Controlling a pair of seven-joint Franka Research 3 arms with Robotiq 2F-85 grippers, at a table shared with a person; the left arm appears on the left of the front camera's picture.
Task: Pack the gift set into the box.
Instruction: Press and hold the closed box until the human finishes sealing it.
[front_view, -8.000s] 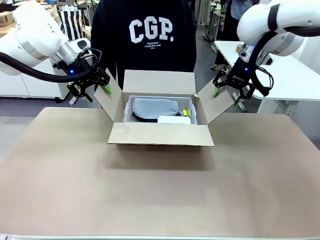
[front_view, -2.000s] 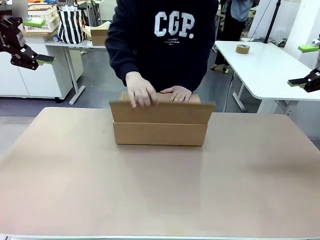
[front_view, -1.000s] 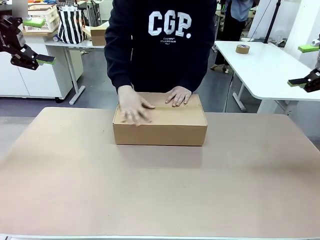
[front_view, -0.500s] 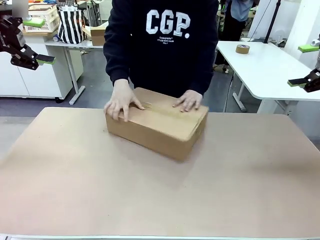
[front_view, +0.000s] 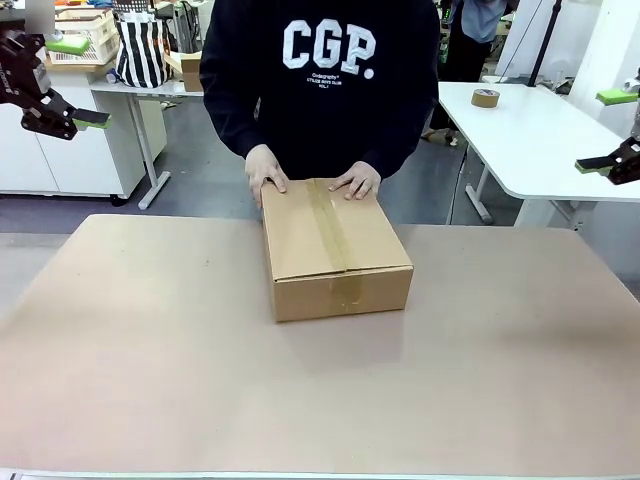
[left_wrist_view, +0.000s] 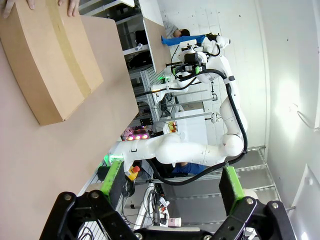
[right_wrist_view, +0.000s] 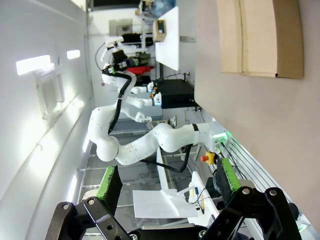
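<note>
The box (front_view: 335, 245) lies shut on the brown table, a short end facing me and a strip of tape along its centre seam. The gift set is hidden inside it. The person's hands (front_view: 265, 172) rest on the box's far end. My left gripper (front_view: 80, 82) hangs open, high at the far left, well away from the box. My right gripper (front_view: 603, 130) is open at the far right edge, also high. The left wrist view has the box (left_wrist_view: 50, 55) far off beyond the open gripper (left_wrist_view: 171, 182). The right wrist view has the box (right_wrist_view: 260, 35) beyond the open gripper (right_wrist_view: 168, 181).
The brown table (front_view: 150, 380) spreads wide around the box. A white side table (front_view: 520, 140) with a roll of tape (front_view: 486, 97) stands behind at the right. A striped bag (front_view: 140, 50) and a small cardboard box (front_view: 195, 70) sit on a table at the back left.
The person folded the flaps shut and turned the box a quarter turn, so a short end now faces me. Both grippers drew back from the flaps to the sides and now hold still.
</note>
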